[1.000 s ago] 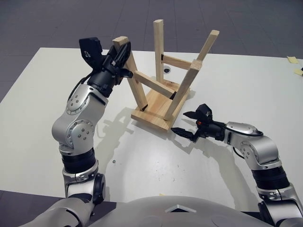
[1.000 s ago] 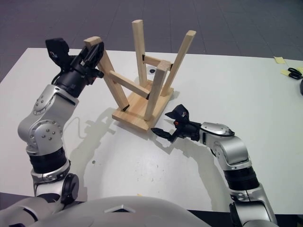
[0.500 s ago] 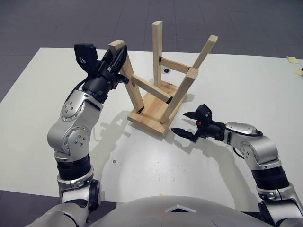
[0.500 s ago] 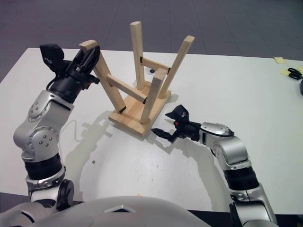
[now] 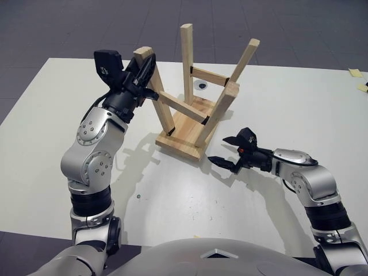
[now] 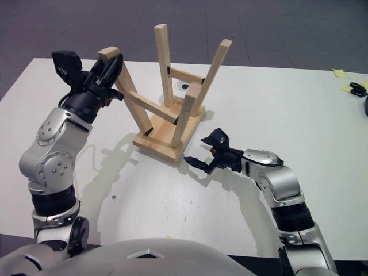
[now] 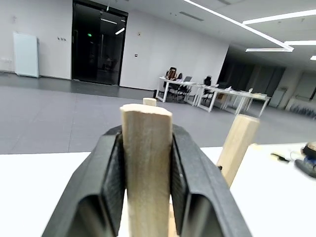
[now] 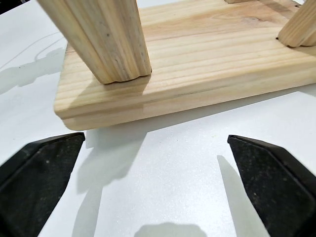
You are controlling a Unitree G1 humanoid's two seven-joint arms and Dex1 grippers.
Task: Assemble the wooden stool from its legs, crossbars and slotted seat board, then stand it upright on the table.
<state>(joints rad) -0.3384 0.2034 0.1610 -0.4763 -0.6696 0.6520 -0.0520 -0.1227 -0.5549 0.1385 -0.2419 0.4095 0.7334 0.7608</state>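
Observation:
The wooden stool (image 5: 192, 118) is assembled and upside down on the white table (image 5: 52, 115), with its legs pointing up and its seat board (image 5: 179, 140) lying flat. My left gripper (image 5: 144, 72) is shut on the top end of the stool's nearest-left leg (image 7: 146, 163), its black fingers (image 7: 192, 187) pressing both sides. My right gripper (image 5: 223, 150) stands open just above the table, close to the seat board's (image 8: 187, 74) near corner, touching nothing. Crossbars (image 5: 179, 106) join the legs.
A small black round mark (image 5: 202, 85) lies on the table behind the stool. Yellow notes (image 5: 356, 73) and a dark object (image 6: 357, 88) sit at the table's far right edge. Open table surface spreads at the front and to the right.
The stool has shifted slightly with my left gripper holding its leg; the left arm swung a little. The right arm has stayed still.

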